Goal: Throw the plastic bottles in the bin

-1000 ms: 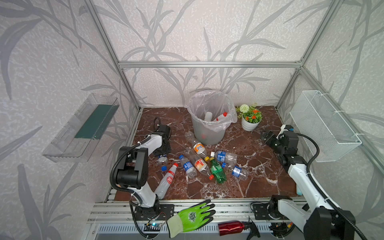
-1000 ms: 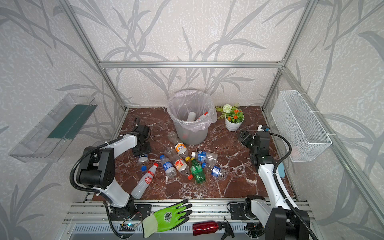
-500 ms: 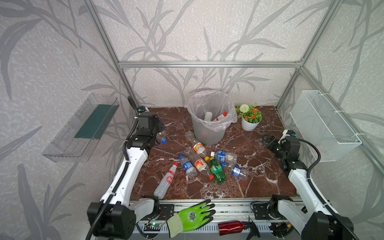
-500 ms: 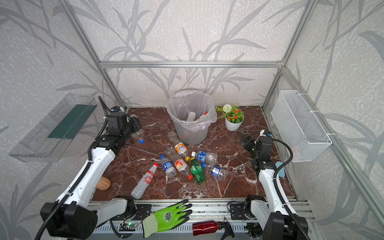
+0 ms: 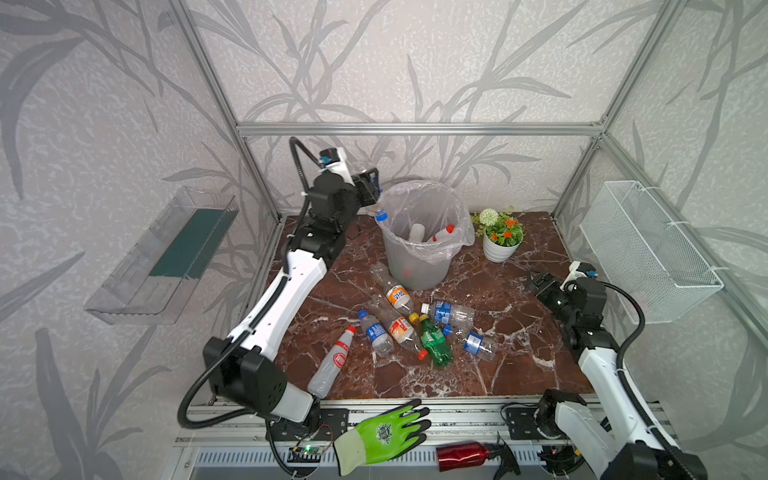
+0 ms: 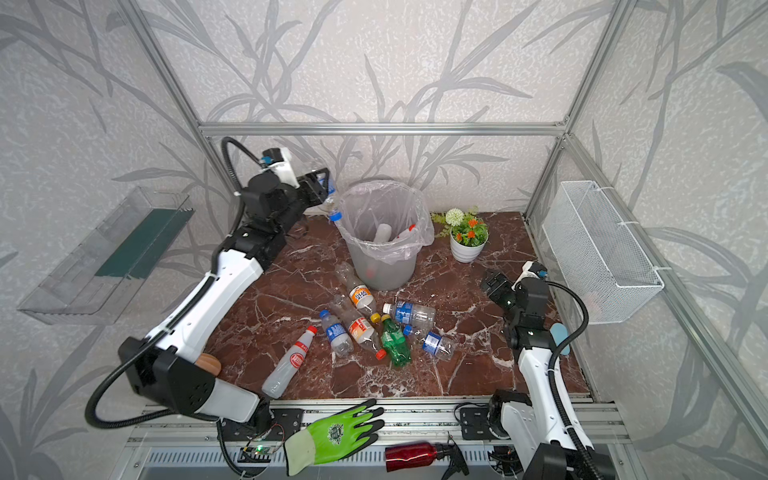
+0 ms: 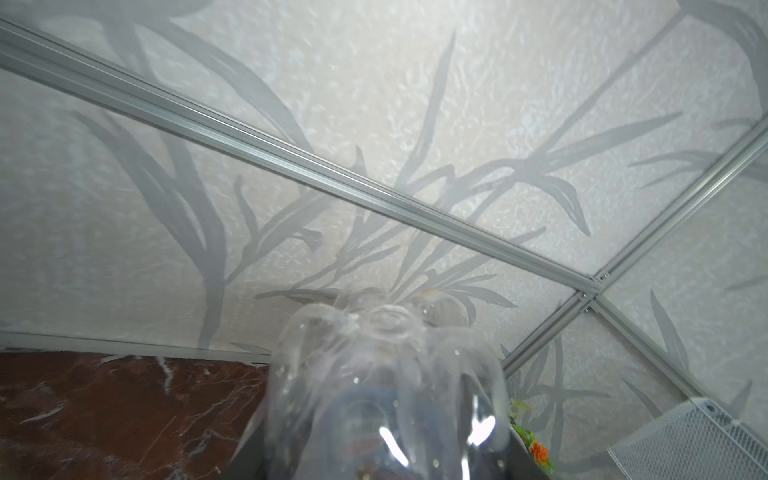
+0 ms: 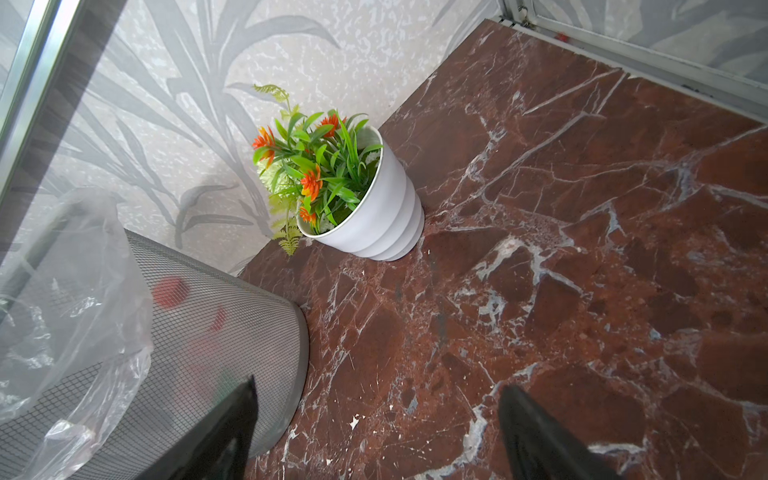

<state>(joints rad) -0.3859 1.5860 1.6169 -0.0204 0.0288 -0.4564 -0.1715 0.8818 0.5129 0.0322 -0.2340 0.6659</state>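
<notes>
Left gripper is raised at the left side of the bin, just above its rim. A clear blue-capped bottle sits between the jaws, tilted cap-down, with the cap right at the bag-lined rim and not inside. The left wrist view shows that bottle's ribbed base filling the lower middle with a dark jaw on either side. The jaws are part open around the body, and I cannot tell whether they pinch it or it sits loose. Right gripper is low over the right side of the tabletop, well apart from every bottle. In the right wrist view its jaws stand wide apart with nothing between them, aimed toward the bin wall and the white flower pot. Inside the bin are a white bottle and a red-capped bottle. Seven bottles lie on the tabletop in front of the bin:
- an orange-label bottle nearest the bin
- a second orange-label bottle
- a blue-label bottle beside it
- the green bottle, touching the cluster
- a white-capped blue-label bottle
- a small blue-label bottle
- a red-label bottle, apart toward the left front

A wire basket hangs on the right wall and a clear shelf on the left. A green glove and a red spray bottle lie on the front rail
</notes>
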